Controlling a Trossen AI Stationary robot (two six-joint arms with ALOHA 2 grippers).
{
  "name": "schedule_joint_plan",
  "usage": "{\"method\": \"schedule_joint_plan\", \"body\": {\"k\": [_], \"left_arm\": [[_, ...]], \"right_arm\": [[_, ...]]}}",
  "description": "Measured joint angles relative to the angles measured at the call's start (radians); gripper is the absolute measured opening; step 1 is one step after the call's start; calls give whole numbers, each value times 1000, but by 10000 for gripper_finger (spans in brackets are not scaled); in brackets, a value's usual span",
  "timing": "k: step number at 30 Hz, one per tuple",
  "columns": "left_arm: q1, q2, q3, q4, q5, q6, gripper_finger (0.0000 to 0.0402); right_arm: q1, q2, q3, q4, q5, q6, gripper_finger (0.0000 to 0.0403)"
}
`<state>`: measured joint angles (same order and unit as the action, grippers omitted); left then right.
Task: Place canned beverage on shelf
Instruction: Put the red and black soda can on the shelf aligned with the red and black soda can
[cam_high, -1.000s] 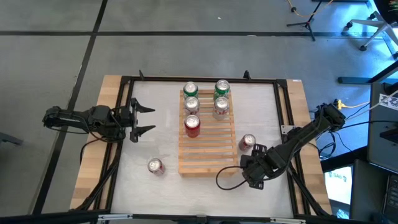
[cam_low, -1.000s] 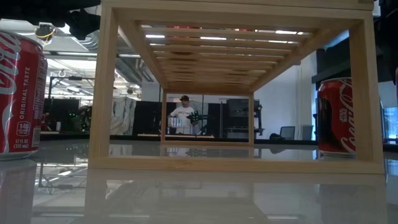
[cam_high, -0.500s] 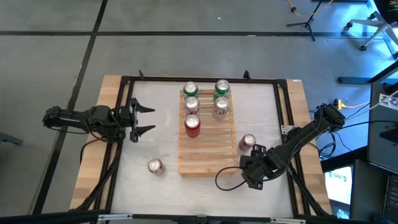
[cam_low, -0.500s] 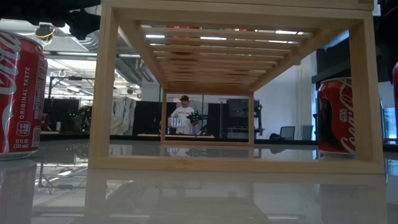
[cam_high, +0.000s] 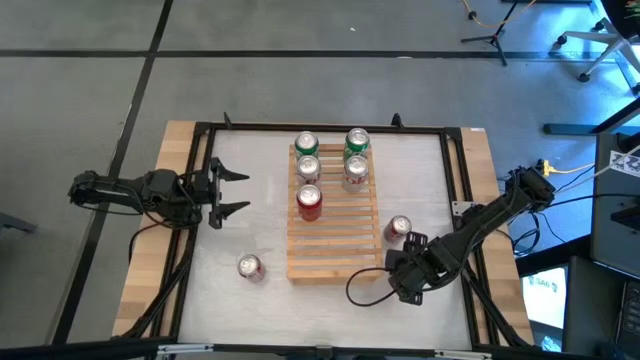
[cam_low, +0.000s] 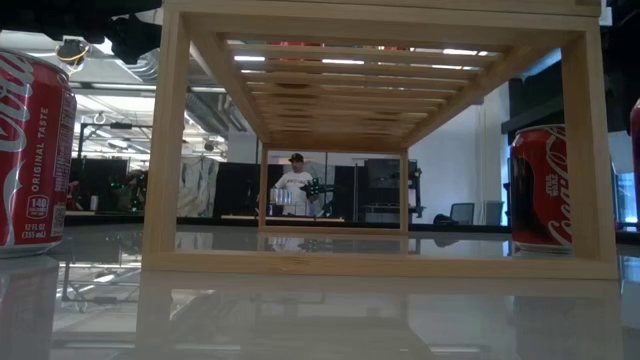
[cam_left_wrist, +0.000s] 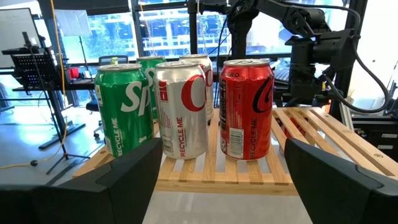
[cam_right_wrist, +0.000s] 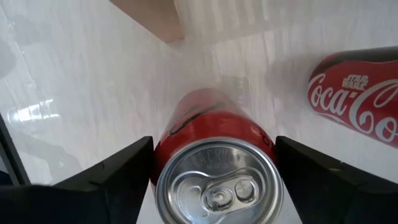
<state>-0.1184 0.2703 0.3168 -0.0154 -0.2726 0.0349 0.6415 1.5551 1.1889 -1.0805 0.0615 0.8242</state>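
Canned beverage, red (cam_right_wrist: 214, 168): held at the near right of the table, the right gripper (cam_high: 405, 278) with its jaws clamped on it, just off the near right corner of the shelf (cam_high: 335, 245) and not yet on the slats. Two more red cans stand loose on the white tabletop (cam_high: 260, 205), one beside the shelf's right edge (cam_high: 398, 229) and one to its near left (cam_high: 249, 266). Already on the shelf's far half stand five cans, one red (cam_high: 309, 201), two silver (cam_left_wrist: 181, 109) and two green (cam_left_wrist: 124, 109); the left gripper (cam_high: 234, 192) waits at the table's left, jaws apart, so by my judgement three cans remain to be shelved.
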Motion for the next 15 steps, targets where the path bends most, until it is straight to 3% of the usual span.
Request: {"method": "schedule_joint_plan", "body": {"k": [15], "left_arm": [[0, 0, 0, 0, 0, 0, 330]], "right_arm": [[0, 3, 1, 5, 1, 0, 321]]}}
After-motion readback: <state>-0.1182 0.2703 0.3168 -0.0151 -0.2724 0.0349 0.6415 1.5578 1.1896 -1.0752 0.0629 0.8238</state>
